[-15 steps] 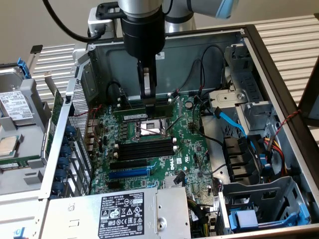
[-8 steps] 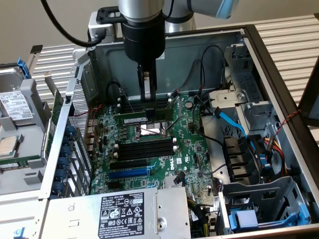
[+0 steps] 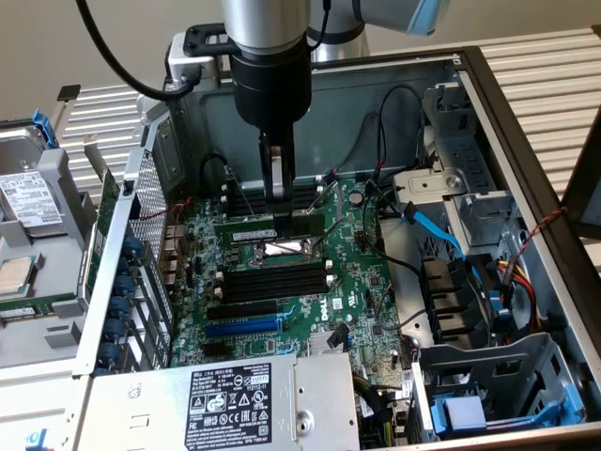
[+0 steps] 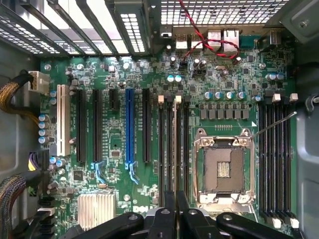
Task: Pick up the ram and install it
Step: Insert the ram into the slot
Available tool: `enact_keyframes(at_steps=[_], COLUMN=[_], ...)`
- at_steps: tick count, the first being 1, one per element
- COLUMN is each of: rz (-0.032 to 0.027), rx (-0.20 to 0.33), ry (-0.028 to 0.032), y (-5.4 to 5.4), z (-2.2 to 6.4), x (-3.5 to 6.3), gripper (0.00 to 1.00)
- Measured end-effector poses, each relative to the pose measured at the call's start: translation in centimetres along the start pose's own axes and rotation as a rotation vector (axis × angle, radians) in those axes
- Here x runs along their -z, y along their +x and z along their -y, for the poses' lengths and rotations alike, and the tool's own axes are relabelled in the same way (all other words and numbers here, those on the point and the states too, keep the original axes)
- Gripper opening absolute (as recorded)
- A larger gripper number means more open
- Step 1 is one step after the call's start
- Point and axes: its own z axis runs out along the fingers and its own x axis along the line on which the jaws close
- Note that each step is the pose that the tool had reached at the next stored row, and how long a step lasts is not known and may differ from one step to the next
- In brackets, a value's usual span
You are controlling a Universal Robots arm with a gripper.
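Green ram (image 3: 255, 226) is clamped edge-down in the gripper (image 3: 278, 210), which holds it just above the board beside the socket (image 3: 287, 249). In the wrist view its thin edge runs parallel to the black slots (image 4: 186, 144) next to the socket. Pick-up looks done, and alignment is the step in hand. Seating, I judge, calls for the edge squarely over one slot, clips open, then an even push.
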Motion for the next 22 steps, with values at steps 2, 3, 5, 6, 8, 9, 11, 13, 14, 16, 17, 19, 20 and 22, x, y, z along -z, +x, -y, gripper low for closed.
enact_keyframes(at_steps=[2,3,5,6,8,9,11,13,14,16,17,19,20,22], rz=[-0.0038,-0.0063,-0.014,-0.0191,-0.0321,-0.0375,-0.038,-0.0343,-0.0271,-0.0202,-0.02,-0.0199,-0.02,-0.0199], rx=[0.0,0.0,0.0,0.0,0.0,0.0,0.0,0.0,0.0,0.0,0.0,0.0,0.0,0.0], ry=[-0.0004,-0.0004,-0.0003,-0.0001,0.0006,0.0009,0.0009,0.0007,0.0004,0.0002,0.0002,0.0001,0.0,0.0001], y=[0.0,0.1,0.1,0.1,0.1,0.1,0.1,0.1,0.1,0.1,0.1,0.1,0.1,0.1], z=[0.02,0.03,0.04,0.04,0.04,0.04,0.04,0.04,0.04,0.04,0.04,0.05,0.05,0.06], x=[-0.15,-0.2,-0.31,-0.36,-0.46,-0.48,-0.48,-0.51,-0.59,-0.89,-1.06,-1.42,-1.6,-1.98], gripper=[0.13,0.13,0.13,0.13,0.13,0.13,0.13,0.13,0.13,0.13,0.13,0.13,0.13,0.13])
